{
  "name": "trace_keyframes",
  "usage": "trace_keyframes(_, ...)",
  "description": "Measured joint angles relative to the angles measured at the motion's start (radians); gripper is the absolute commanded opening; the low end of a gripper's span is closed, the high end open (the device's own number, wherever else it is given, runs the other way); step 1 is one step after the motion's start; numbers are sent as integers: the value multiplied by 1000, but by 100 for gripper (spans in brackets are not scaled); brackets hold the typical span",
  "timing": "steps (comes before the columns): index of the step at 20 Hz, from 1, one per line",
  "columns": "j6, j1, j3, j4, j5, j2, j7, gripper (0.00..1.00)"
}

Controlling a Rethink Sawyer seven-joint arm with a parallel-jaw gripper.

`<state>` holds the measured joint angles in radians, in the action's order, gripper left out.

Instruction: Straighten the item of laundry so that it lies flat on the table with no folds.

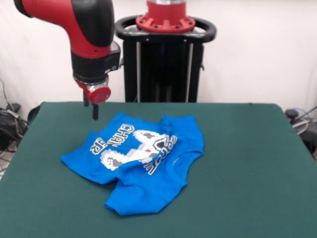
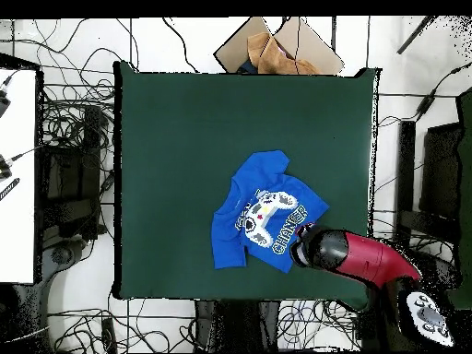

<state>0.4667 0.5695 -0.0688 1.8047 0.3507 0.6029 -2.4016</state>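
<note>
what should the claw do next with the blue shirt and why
Probably drop straight down onto the near edge of the T-shirt and pinch it. The claw hangs above the table just beyond the shirt's edge, holding nothing, and the shirt lies bunched, with folds through its print.

The only writing that can be read stands on the blue T-shirt (image 1: pixel 143 163). In the front view its print carries pale yellow-white block letters in two rows, one on each side of the white-grey pixel game-controller picture (image 1: pixel 136 148). The row on the side toward the shirt's hem reads "CHANGER", partly bent by a fold, so the last letters sit at an angle to the first ones. The row on the side toward the collar is crumpled and cannot be read in full. In the overhead view "CHANGER" shows again on the T-shirt (image 2: pixel 263 217), just beside the controller picture.
</note>
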Motion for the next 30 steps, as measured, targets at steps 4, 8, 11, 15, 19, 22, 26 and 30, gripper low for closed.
trace_keyframes(4, -49, 58, 40, 8, 100, 16, 1, 100)
trace_keyframes(8, -108, 111, 65, 8, 166, 11, 1, 100)
trace_keyframes(11, -135, 130, 74, 2, 180, -2, 1, 100)
trace_keyframes(15, -138, 127, 97, -8, 180, -17, 1, 100)
trace_keyframes(19, -138, 124, 149, -14, 172, -22, 1, 100)
trace_keyframes(22, -137, 114, 186, -23, 158, -22, 1, 100)
trace_keyframes(26, -101, 71, 197, -58, 134, -17, 1, 100)
trace_keyframes(30, -71, 38, 197, -92, 124, -18, 1, 100)
